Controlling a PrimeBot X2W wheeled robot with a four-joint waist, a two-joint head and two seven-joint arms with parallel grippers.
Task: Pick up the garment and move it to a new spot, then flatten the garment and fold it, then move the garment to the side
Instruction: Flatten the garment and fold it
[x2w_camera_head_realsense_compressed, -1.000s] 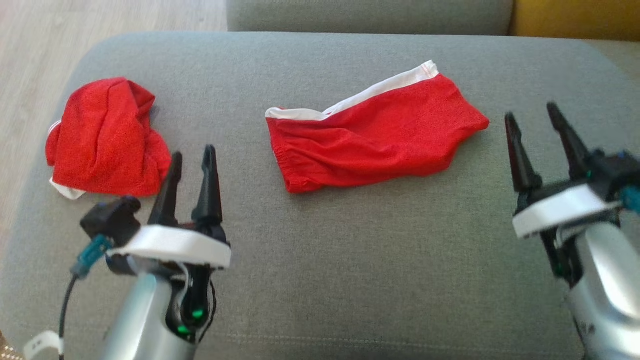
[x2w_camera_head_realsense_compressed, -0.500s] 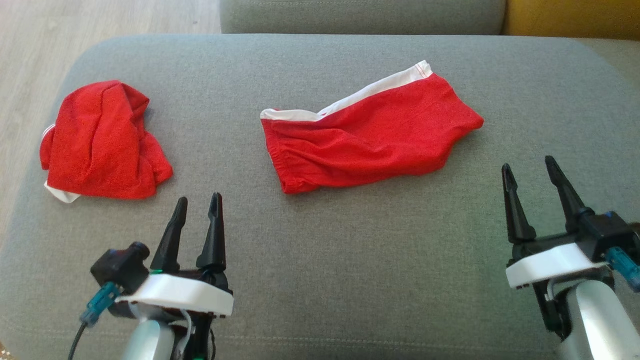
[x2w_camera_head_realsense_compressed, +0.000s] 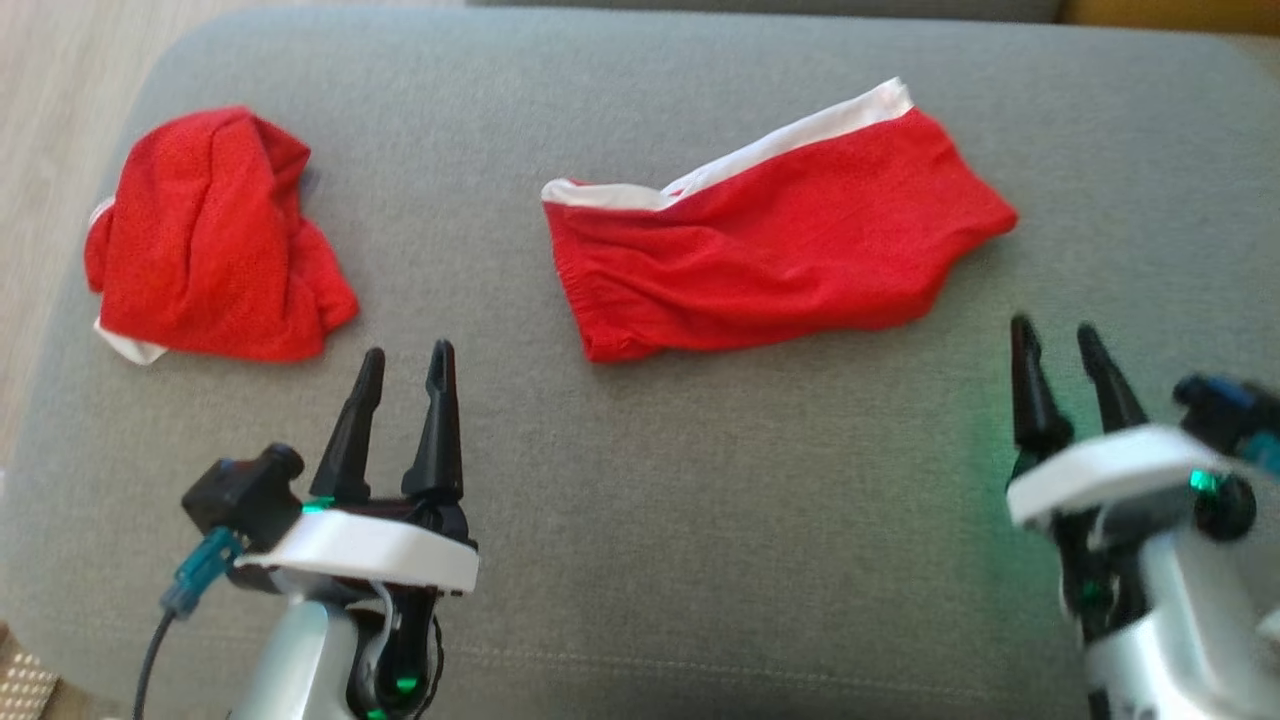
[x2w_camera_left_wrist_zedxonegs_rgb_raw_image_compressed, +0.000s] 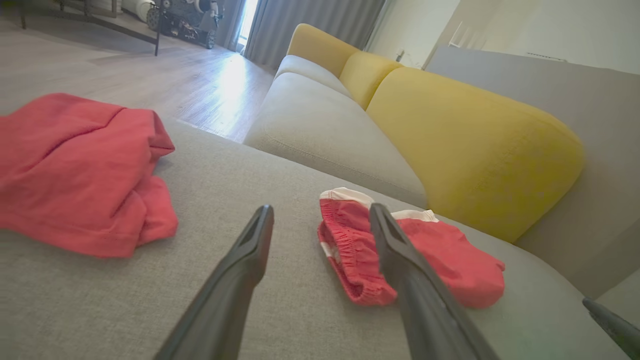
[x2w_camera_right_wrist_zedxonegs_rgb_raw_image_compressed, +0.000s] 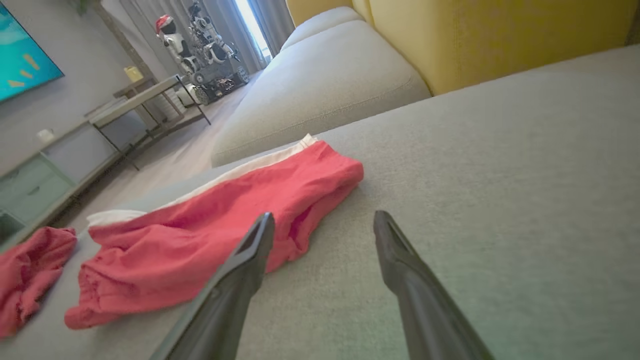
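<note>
- Broad grey fabric seat cushion (x2w_camera_head_realsense_compressed: 700, 520) with rounded corners: one, taken as reference.
- Red fabric garments with white trim lying on it: two. One is a crumpled red bundle (x2w_camera_head_realsense_compressed: 215, 240) toward its left end; one is a spread-out pair of red shorts (x2w_camera_head_realsense_compressed: 770, 250) near its middle.
- Robot grippers over its near edge: two, left gripper (x2w_camera_head_realsense_compressed: 406, 350) and right gripper (x2w_camera_head_realsense_compressed: 1052, 326).
- Long dark fingers (x2w_camera_head_realsense_compressed: 358, 420): two per gripper, four in all.
- Yellow upholstered back cushions (x2w_camera_left_wrist_zedxonegs_rgb_raw_image_compressed: 475, 145) beyond its far side: three.
</note>
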